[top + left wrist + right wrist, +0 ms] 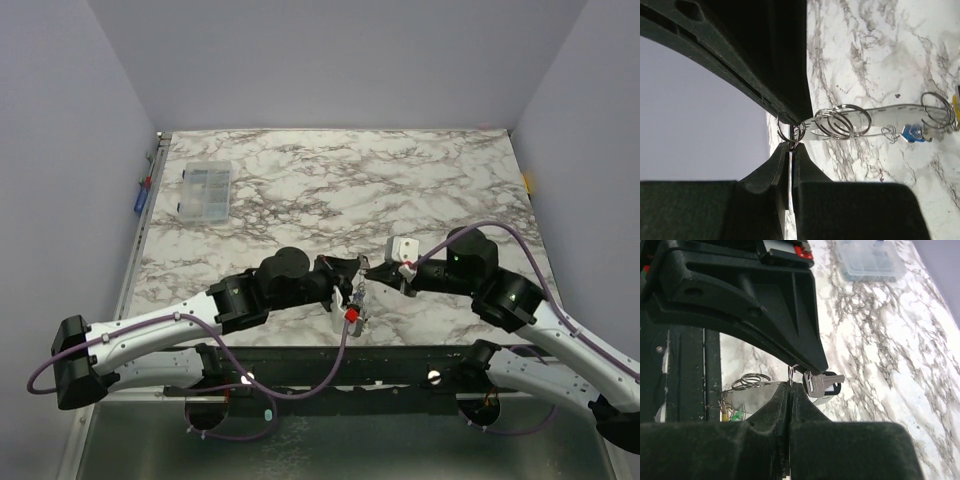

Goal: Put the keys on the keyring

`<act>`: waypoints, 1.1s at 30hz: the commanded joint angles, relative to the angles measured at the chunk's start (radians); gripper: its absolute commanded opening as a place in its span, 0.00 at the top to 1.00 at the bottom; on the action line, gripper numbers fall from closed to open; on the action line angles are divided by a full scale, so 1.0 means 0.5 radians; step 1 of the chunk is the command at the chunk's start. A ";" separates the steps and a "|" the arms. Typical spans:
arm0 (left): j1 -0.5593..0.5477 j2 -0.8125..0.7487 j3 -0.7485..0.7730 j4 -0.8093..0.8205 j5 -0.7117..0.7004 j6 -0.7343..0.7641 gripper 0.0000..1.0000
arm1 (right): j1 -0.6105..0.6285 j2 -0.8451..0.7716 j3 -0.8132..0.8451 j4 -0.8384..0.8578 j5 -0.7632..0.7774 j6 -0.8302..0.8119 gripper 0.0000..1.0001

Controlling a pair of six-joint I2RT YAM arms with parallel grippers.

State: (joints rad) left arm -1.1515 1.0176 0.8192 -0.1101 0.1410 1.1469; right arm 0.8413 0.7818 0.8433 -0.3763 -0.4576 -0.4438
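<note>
So the keyring (890, 107) hangs in the air over the marble table (880, 45) just past my left claw (791, 137), with a bunch of coiled rings (840, 122) near its close end. A blue-headed key (912, 132) sits by its far end, apparently on it already. My left claw is pinched shut on a small split ring (785, 127) at the loop's tip. Whether that ring is linked to the loop I cannot tell. My right claw (790, 382) is clamped on the black-headed silver key (822, 383) by its little ring, and that key is not yet threaded on. I judge the job partly done.
</note>
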 commanded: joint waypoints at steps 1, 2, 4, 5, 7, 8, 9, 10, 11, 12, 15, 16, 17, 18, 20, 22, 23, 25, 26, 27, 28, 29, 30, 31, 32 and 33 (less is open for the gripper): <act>-0.014 0.044 -0.034 0.160 -0.264 -0.246 1.00 | 0.008 0.001 0.000 0.299 0.165 0.094 0.99; -0.015 0.052 -0.034 0.176 -0.308 -0.272 1.00 | 0.008 0.004 -0.002 0.311 0.189 0.100 0.99; -0.016 0.072 -0.029 0.210 -0.382 -0.351 1.00 | 0.008 0.014 -0.004 0.330 0.214 0.117 1.00; -0.016 0.083 -0.027 0.212 -0.416 -0.392 1.00 | 0.008 0.018 -0.005 0.341 0.224 0.122 1.00; -0.014 0.105 -0.020 0.273 -0.477 -0.475 1.00 | 0.008 0.021 -0.012 0.370 0.243 0.135 0.99; -0.015 0.115 -0.012 0.293 -0.499 -0.540 1.00 | 0.008 0.021 -0.019 0.392 0.257 0.145 0.99; -0.016 0.125 -0.005 0.308 -0.525 -0.599 1.00 | 0.008 0.022 -0.035 0.418 0.281 0.152 0.99; -0.014 0.134 0.000 0.324 -0.550 -0.644 1.00 | 0.008 0.021 -0.045 0.450 0.305 0.158 0.99; -0.014 0.140 0.004 0.337 -0.569 -0.691 1.00 | 0.008 0.020 -0.055 0.479 0.331 0.168 0.99; -0.015 0.143 0.006 0.342 -0.580 -0.720 1.00 | 0.008 0.018 -0.066 0.514 0.366 0.183 0.99; -0.016 0.132 0.004 0.386 -0.604 -0.840 1.00 | 0.008 0.016 -0.104 0.629 0.441 0.222 0.99; -0.016 0.124 -0.002 0.408 -0.624 -0.883 1.00 | 0.008 0.015 -0.113 0.665 0.466 0.233 0.99; -0.016 0.117 -0.010 0.430 -0.640 -0.919 1.00 | 0.008 0.013 -0.122 0.700 0.485 0.242 0.99; -0.016 0.106 -0.014 0.447 -0.648 -0.951 1.00 | 0.008 0.011 -0.134 0.728 0.495 0.248 0.99; -0.016 0.097 -0.020 0.484 -0.660 -1.027 0.97 | 0.008 -0.001 -0.162 0.800 0.497 0.256 0.99; -0.016 0.097 -0.009 0.497 -0.654 -1.102 0.89 | 0.008 -0.011 -0.192 0.849 0.484 0.259 0.99; -0.016 0.095 -0.005 0.503 -0.653 -1.134 0.88 | 0.008 -0.014 -0.206 0.865 0.482 0.261 0.99; -0.016 0.100 0.012 0.512 -0.678 -1.204 0.84 | 0.008 -0.018 -0.225 0.883 0.475 0.260 0.99; -0.016 0.099 0.014 0.515 -0.692 -1.241 0.82 | 0.008 -0.022 -0.233 0.887 0.473 0.257 0.99; -0.016 0.095 0.015 0.519 -0.705 -1.266 0.80 | 0.008 -0.028 -0.242 0.890 0.475 0.254 0.99; -0.016 0.086 0.015 0.518 -0.708 -1.287 0.76 | 0.008 -0.033 -0.246 0.891 0.484 0.245 0.99; -0.016 0.074 0.012 0.518 -0.711 -1.305 0.72 | 0.008 -0.039 -0.252 0.888 0.489 0.232 0.99; -0.016 0.057 0.002 0.519 -0.716 -1.312 0.68 | 0.008 -0.048 -0.258 0.886 0.494 0.222 0.99; -0.015 0.036 -0.011 0.518 -0.732 -1.315 0.64 | 0.008 -0.055 -0.265 0.892 0.501 0.208 0.99; -0.014 0.012 -0.028 0.518 -0.762 -1.313 0.61 | 0.008 -0.064 -0.270 0.892 0.501 0.189 0.99; -0.016 -0.012 -0.047 0.513 -0.809 -1.309 0.57 | 0.008 -0.073 -0.273 0.887 0.501 0.175 0.99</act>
State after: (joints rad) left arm -1.1542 1.0691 0.8181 0.1200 -0.1967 0.5411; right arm 0.8429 0.7753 0.7143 -0.0124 -0.2398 -0.3325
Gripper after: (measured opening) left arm 0.356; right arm 0.014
